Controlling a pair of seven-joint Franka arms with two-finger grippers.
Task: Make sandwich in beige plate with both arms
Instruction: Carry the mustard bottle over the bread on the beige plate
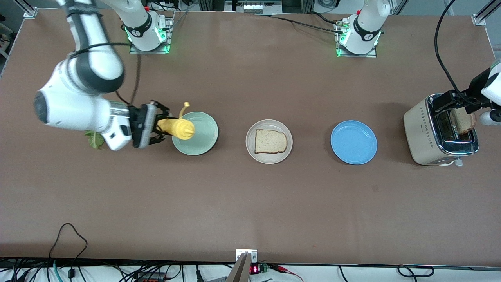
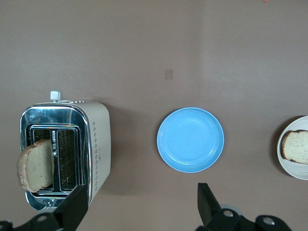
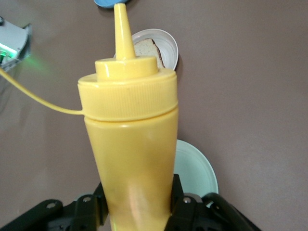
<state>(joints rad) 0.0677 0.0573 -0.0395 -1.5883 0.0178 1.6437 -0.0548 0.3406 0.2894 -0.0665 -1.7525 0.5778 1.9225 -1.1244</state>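
Beige plate (image 1: 269, 141) mid-table, one bread slice (image 1: 270, 141) on it — sauce step. Right gripper (image 1: 156, 124) clamps mustard bottle (image 1: 179, 129) over green plate (image 1: 195, 133); next, carry it over the bread. Left gripper (image 1: 456, 102), fingers apart, above toaster (image 1: 440, 131).

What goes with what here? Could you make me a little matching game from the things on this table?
Things:
1. round pale beige plate
2. yellow plastic squeeze bottle
3. cream and chrome toaster
4. round blue plate

States:
A. holds nothing
B. gripped by the right gripper over the mint-green plate
C. carries one bread slice
D. has a slice of bread sticking out of one slot, under the open left gripper

Pairs: 1-C, 2-B, 3-D, 4-A
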